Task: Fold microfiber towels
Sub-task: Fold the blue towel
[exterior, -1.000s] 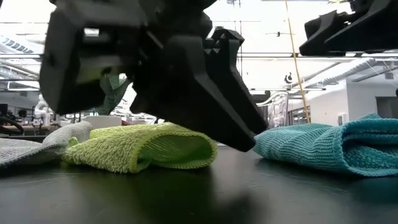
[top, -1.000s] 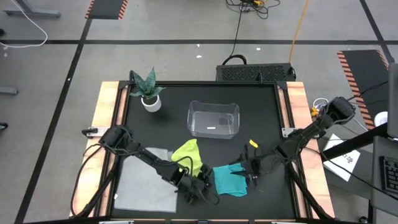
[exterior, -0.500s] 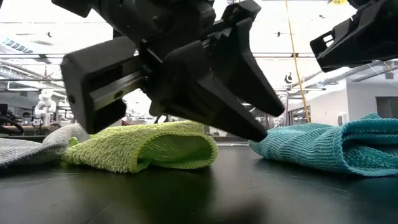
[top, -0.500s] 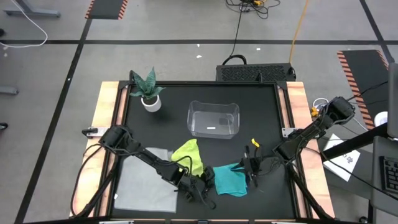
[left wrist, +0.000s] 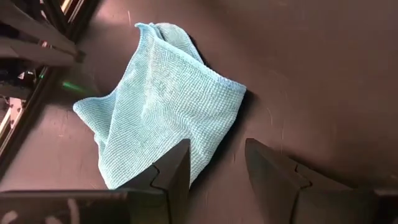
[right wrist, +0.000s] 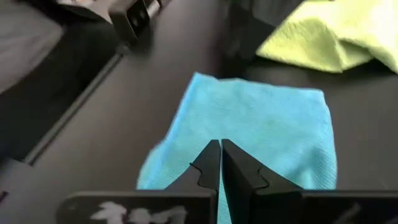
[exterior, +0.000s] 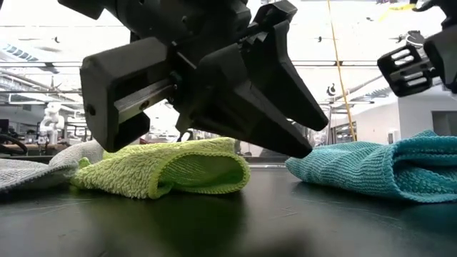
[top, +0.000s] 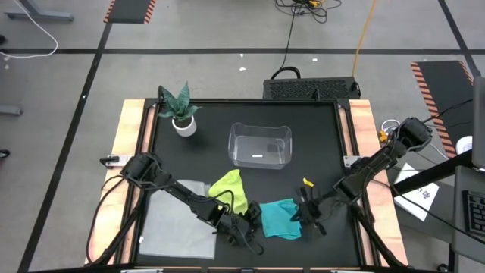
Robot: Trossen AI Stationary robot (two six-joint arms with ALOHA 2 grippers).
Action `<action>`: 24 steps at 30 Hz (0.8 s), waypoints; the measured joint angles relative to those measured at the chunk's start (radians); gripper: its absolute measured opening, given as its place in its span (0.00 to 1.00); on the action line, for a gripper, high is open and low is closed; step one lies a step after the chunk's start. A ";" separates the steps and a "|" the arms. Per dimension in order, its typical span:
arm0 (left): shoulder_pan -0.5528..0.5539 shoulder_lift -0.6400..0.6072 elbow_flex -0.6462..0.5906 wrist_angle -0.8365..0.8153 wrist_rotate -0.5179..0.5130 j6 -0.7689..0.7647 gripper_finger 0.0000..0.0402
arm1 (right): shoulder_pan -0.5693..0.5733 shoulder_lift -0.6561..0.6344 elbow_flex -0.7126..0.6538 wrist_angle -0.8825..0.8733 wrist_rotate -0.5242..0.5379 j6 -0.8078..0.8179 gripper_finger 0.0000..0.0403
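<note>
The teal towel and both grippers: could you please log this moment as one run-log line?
left gripper: open, at teal towel edge | right gripper: shut, over teal towel, grip unclear | yellow-green towel: crumpled | grey towel: flat

Colours on the black tabletop (top: 318, 144)

The teal blue towel (top: 279, 221) has a fine woven grid texture; the yellow-green towel (top: 231, 189) is bright and fuzzy; the light grey towel (top: 173, 226) is plain. Both arms are dark, almost black. The bin (top: 260, 145) is clear, the plant (top: 177, 103) has green leaves in a white pot (top: 184, 126), and the tabletop has pale wood side edges.
</note>
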 joint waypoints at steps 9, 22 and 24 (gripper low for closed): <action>0.038 -0.061 -0.010 -0.030 -0.032 -0.090 0.38 | 0.045 -0.030 -0.231 0.477 0.079 -0.065 0.00; 0.155 -0.413 -0.637 0.764 0.260 -0.251 0.38 | 0.059 -0.116 -0.459 0.755 0.188 -0.074 0.00; 0.161 -0.397 -0.769 1.052 0.318 -0.311 0.38 | 0.059 -0.114 -0.456 0.747 0.188 -0.079 0.00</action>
